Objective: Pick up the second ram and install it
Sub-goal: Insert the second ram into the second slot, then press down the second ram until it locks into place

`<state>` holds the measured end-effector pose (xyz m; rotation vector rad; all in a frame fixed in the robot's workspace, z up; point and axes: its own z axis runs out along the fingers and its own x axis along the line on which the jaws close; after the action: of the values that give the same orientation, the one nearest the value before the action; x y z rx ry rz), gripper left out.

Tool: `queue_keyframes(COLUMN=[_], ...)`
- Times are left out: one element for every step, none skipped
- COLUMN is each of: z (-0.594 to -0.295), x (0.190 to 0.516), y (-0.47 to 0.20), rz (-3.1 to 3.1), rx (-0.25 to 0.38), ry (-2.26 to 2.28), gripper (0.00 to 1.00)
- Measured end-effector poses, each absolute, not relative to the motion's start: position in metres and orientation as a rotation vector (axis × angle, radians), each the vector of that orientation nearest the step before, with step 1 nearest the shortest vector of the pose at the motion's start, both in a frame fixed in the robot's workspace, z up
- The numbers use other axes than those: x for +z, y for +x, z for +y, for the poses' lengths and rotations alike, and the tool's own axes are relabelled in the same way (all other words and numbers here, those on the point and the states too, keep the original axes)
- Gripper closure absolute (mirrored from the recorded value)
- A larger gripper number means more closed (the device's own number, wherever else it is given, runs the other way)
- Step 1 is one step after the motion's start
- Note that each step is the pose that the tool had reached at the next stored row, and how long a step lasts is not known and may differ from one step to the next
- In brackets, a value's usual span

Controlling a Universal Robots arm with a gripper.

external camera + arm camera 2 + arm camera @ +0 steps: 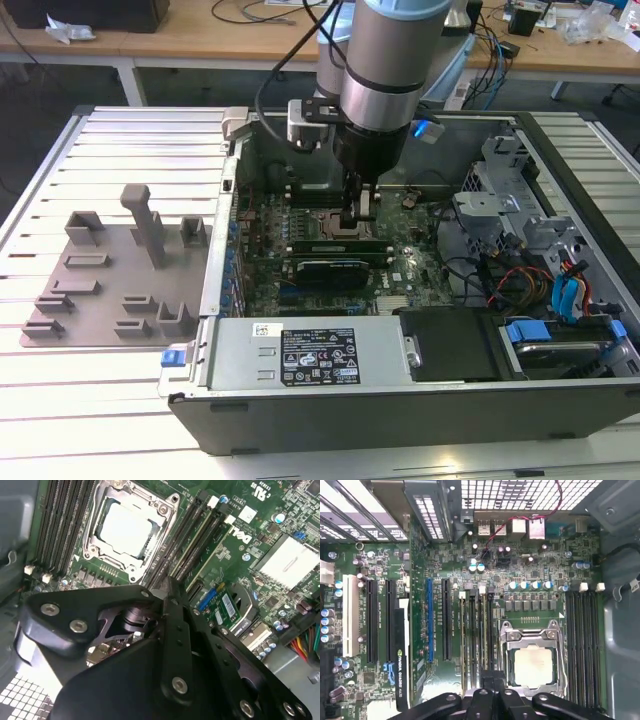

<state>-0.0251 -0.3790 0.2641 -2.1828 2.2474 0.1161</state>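
Observation:
My gripper (362, 222) is low inside the open computer case, over the memory slots beside the processor socket (534, 666). The second ram (202, 542), a narrow green stick, stands in one of those slots, and its top edge runs straight in under my fingertips (170, 587). The fingers are closed together with nothing between them, in line with the slot. In the first wrist view the stick (483, 635) lies among the slots next to the socket. The gripper body hides the end of the stick beneath it.
The large green motherboard (300, 215) carries a graphics card (330, 270) just beside the slots. A drive cage and cables (520, 240) fill the case on the exterior view's right. A grey holder tray (115, 270) sits on the slatted table outside the case, on the exterior view's left.

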Motion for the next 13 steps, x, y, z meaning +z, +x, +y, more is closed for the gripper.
queue_keyframes(z=[-0.379,-0.379,-0.379,-0.379,-0.379,-0.379,-0.379,-0.379,-0.379,-0.379,-0.379,-0.379,-0.379], x=[0.264,0.264,0.265,0.265,0.264,0.260,0.256,0.255,0.253,0.249,0.247,0.244,0.238], y=[-0.025,-0.025,-0.025,-0.025,-0.024,-0.014,-0.001,0.004,0.009,0.019,0.021,0.022,0.022], rz=[2.247,2.247,2.247,2.247,2.248,2.249,2.251,2.251,2.252,2.252,2.252,2.252,2.252], rx=[0.116,0.116,0.116,0.116,0.116,0.120,0.123,0.124,0.124,0.125,0.125,0.126,0.126], ry=[-2.183,-2.183,-2.183,-2.183,-2.183,-2.184,-2.186,-2.186,-2.187,-2.187,-2.187,-2.187,-2.188], gripper=[0.90,0.90,0.90,0.90,0.90,0.90,0.90,0.90,0.90,0.90,0.90,0.90,0.90])
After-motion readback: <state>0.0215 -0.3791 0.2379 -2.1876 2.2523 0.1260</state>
